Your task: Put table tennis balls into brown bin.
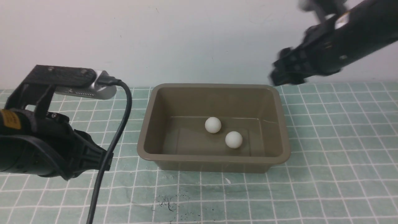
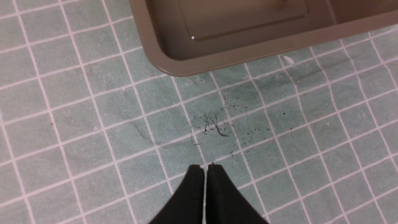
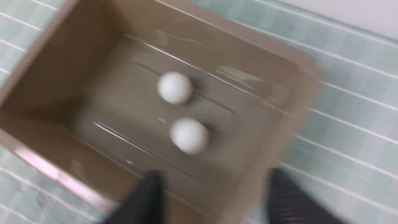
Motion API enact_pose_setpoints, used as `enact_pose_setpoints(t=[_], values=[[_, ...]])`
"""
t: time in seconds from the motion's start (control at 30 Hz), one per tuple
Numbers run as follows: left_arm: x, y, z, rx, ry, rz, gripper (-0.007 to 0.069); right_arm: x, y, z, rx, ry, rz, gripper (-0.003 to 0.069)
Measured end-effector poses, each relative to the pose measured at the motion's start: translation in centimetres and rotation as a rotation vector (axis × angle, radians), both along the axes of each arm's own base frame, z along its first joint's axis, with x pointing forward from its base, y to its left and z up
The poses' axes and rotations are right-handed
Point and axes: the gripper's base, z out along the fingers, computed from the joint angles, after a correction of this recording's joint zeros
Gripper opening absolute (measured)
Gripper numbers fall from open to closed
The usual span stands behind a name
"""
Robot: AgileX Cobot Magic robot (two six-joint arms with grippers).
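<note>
**Front view.** The brown bin is seen standing on the green-gridded desk. Both table tennis balls are lying on the bin's floor, one near its middle and the second just beside it, toward the bin's near right corner. The two do not touch. No ball is seen on the desk outside the bin. The left arm is held well above the desk, off the bin's left side. The right arm is raised above the bin's far right corner.

**Left wrist view.** The left fingers are pressed together with only a hairline between them, and nothing is held. They are placed over bare desk in front of the bin's near left corner, close to a dark scribble.

**Right wrist view.** The picture is blurred. The right fingers are shown set apart with a clear gap, and nothing is gripped between them. The bin is seen below them, with both balls on its floor.

**The step in hand.** The placing is judged to be done, so what remains is most likely clearing the arms from the bin. For that to be done well:

- The right arm should be lifted clear of the bin's rim before it is swung aside, so that the rim is not clipped.
- The bin should not be nudged, since such light balls would probably be set rolling.
- The left arm is best kept wide of the bin's left wall.
</note>
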Motion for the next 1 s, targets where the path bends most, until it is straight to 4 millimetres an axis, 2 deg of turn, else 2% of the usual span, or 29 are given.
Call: enact_pose_setpoints(t=[0.07, 0.1, 0.17, 0.2, 0.27, 0.33, 0.37, 0.4, 0.43, 0.47, 0.5, 0.53, 0.57, 0.73, 0.8, 1.0], values=[[-0.4, 0.1, 0.4, -0.009, -0.017, 0.0, -0.0005, -3.8, -2.0, 2.9, -0.023, -0.075, -0.058, 0.0085], [-0.5, 0.2, 0.5, -0.012, -0.026, 0.001, -0.0005, -4.9, -2.6, 3.6, -0.022, -0.101, -0.073, 0.0058], [-0.9, 0.3, 0.9, -0.019, -0.047, 0.001, -0.0005, -9.9, -4.7, 5.3, -0.007, -0.21, -0.115, 0.0007], [-1.0, 0.3, 1.1, -0.021, -0.053, 0.001, -0.0005, -11.7, -5.5, 5.7, 0.006, -0.264, -0.135, -0.0001], [-1.1, 0.3, 1.2, -0.024, -0.062, 0.002, -0.0005, -16.8, -7.6, 5.3, 0.066, -0.397, -0.181, -0.001], [-1.1, 0.3, 1.2, -0.027, -0.067, 0.004, -0.0005, -20.7, -9.0, 4.2, 0.158, -0.536, -0.221, -0.0012], [-1.1, 0.3, 1.2, -0.028, -0.066, 0.004, -0.0005, -23.1, -9.9, 3.0, 0.216, -0.629, -0.233, -0.0012], [-1.1, 0.3, 1.2, -0.028, -0.066, 0.004, -0.0005, -23.5, -10.0, 2.8, 0.229, -0.644, -0.24, -0.0012], [-1.0, 0.3, 1.3, -0.03, -0.073, 0.005, -0.0005, -26.1, -11.0, 0.8, 0.291, -0.754, -0.257, -0.0012], [-1.0, 0.3, 1.3, -0.031, -0.074, 0.006, -0.0005, -26.1, -11.0, 0.8, 0.303, -0.759, -0.259, -0.0012], [-1.0, 0.3, 1.3, -0.032, -0.08, 0.007, -0.0005, -27.4, -11.6, -0.5, 0.341, -0.818, -0.275, -0.0012], [-0.9, 0.3, 1.4, -0.036, -0.092, 0.01, -0.0005, -28.7, -12.2, -2.9, 0.397, -0.87, -0.309, -0.0012], [-0.8, 0.3, 1.4, -0.04, -0.104, 0.014, -0.0005, -29.1, -12.5, -4.1, 0.435, -0.881, -0.336, -0.0012], [-0.8, 0.4, 1.7, -0.062, -0.174, 0.026, -0.0005, -28.1, -12.7, -7.7, 0.473, -0.839, -0.428, -0.0012], [-1.1, 0.5, 1.6, -0.065, -0.19, 0.028, -0.0005, -28.0, -12.7, -7.8, 0.465, -0.852, -0.426, -0.0012], [-5.8, 2.3, 0.8, -0.116, -0.357, 0.051, -0.0005, -27.9, -12.8, -7.4, 0.412, -0.923, -0.402, -0.001]])
